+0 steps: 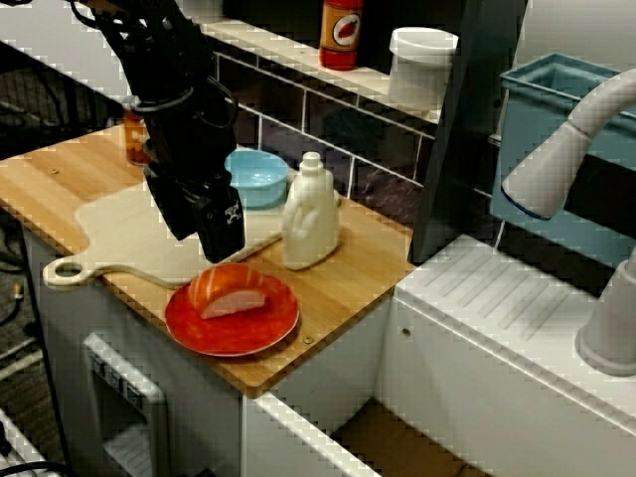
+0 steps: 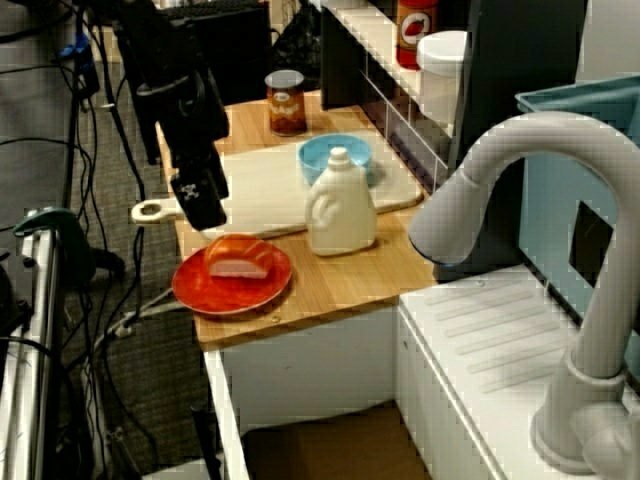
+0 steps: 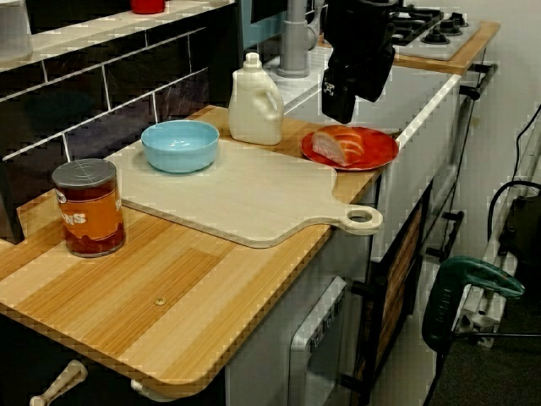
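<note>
My black gripper (image 1: pixel 221 237) hangs just above the back left rim of a red plate (image 1: pixel 253 336) at the counter's front edge. A piece of salmon sushi (image 1: pixel 231 293) lies on the plate, a little below the fingertips and apart from them. In the view from the sink side the gripper (image 2: pixel 205 208) is left of the sushi (image 2: pixel 240 257) and over the plate (image 2: pixel 215 292). From the can's end, the gripper (image 3: pixel 338 103) hovers over the sushi (image 3: pixel 336 144). Nothing shows between the fingers, and the gap between them is not clear.
A pale cutting board (image 1: pixel 129 238) lies left of the plate. A white bottle (image 1: pixel 310 214) and a blue bowl (image 1: pixel 256 177) stand behind it, and an orange can (image 3: pixel 88 207) is at the far end. A grey faucet (image 1: pixel 556 159) and a sink are to the right. A red bottle (image 1: pixel 341 35) is on the shelf.
</note>
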{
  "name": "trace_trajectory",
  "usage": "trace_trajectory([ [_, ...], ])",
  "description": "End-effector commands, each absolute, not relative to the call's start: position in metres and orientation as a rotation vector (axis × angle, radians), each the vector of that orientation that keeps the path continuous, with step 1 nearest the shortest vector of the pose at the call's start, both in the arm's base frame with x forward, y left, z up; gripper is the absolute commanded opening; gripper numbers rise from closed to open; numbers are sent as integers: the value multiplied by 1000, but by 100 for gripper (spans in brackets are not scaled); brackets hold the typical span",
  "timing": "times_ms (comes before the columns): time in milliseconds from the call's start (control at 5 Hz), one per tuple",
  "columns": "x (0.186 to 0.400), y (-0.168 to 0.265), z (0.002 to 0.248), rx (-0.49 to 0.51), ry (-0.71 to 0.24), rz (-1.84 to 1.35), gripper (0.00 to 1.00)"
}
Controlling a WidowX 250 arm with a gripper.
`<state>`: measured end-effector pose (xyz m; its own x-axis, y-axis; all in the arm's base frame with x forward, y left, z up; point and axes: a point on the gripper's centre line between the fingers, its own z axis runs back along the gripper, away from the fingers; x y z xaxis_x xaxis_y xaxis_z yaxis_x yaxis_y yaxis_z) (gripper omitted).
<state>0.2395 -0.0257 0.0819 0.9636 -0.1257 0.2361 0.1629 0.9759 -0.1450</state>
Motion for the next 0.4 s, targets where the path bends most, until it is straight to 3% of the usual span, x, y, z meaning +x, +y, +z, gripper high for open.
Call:
trace_trajectory([
  [0,241,-32,75,-140,-259,-273,100],
  [200,241,-35,68,-119,-266,-314,100],
])
